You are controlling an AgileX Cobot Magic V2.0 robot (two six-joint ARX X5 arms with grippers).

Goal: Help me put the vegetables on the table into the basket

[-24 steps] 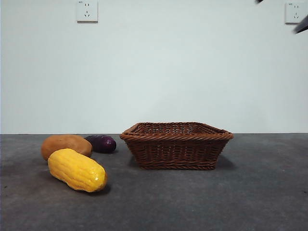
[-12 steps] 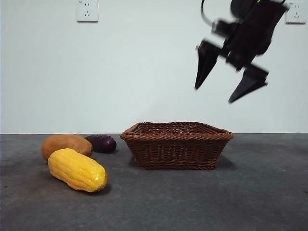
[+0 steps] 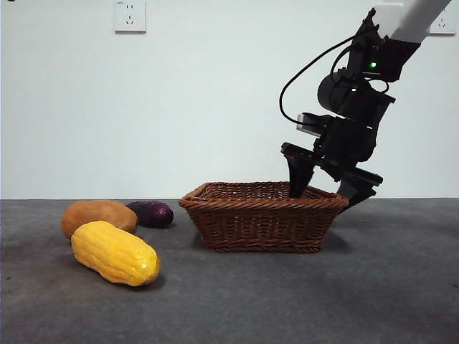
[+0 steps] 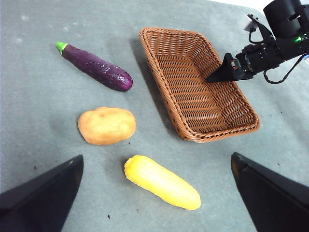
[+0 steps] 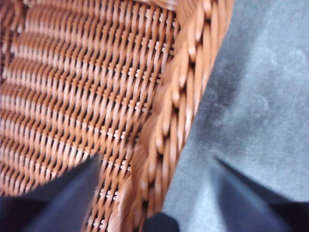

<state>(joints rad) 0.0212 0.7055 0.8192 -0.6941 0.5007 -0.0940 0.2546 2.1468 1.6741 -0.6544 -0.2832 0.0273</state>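
Three vegetables on the worktop [image 3: 401,287], none in the basket [image 3: 262,218].
Potato [image 3: 98,216], corn [image 3: 115,252], eggplant [image 3: 150,213] lie well left of the right gripper [image 3: 326,190]. Its fingers are spread wide, empty, straddling the basket's right rim: one inside, one outside. Left gripper [image 4: 154,186] hangs above the vegetables, fingers wide apart, holding nothing.

White wall [image 3: 215,107], white power socket [image 3: 130,16] high at left
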